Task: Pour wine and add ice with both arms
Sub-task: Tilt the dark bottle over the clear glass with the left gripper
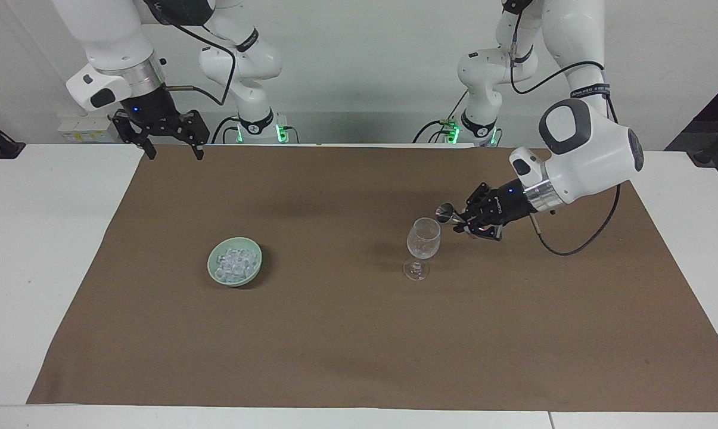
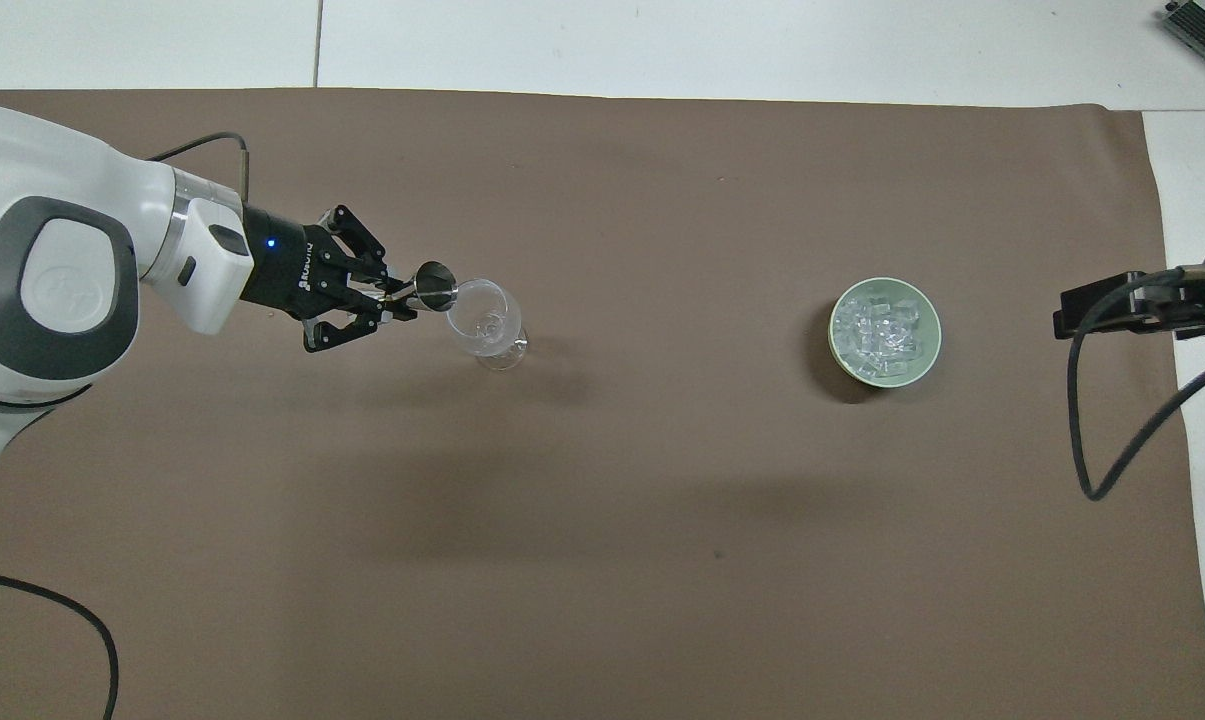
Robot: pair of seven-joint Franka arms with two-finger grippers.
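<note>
the left gripper (image 1: pixel 461 223) is squeezed tight on a little metal cup (image 1: pixel 446 210), tipping it at the wine glass (image 1: pixel 423 239) near the cloth's middle. pouring step now. the right gripper (image 1: pixel 169 146) waits wide open over the cloth's corner. next, fetch ice (image 1: pixel 235 261) from the green bowl (image 1: pixel 215 274).

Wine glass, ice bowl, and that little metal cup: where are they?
wine glass (image 1: pixel 423 238), facing view, on its bowl
green ice bowl (image 2: pixel 927 360), overhead view, on its rim
metal measuring cup (image 2: pixel 434 281), overhead view, on its tilted side

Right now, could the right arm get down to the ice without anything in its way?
Probably yes. The right hand waits open at the cloth's edge, and the ice lies uncovered in its bowl toward that arm's end, with only bare cloth between them.
</note>
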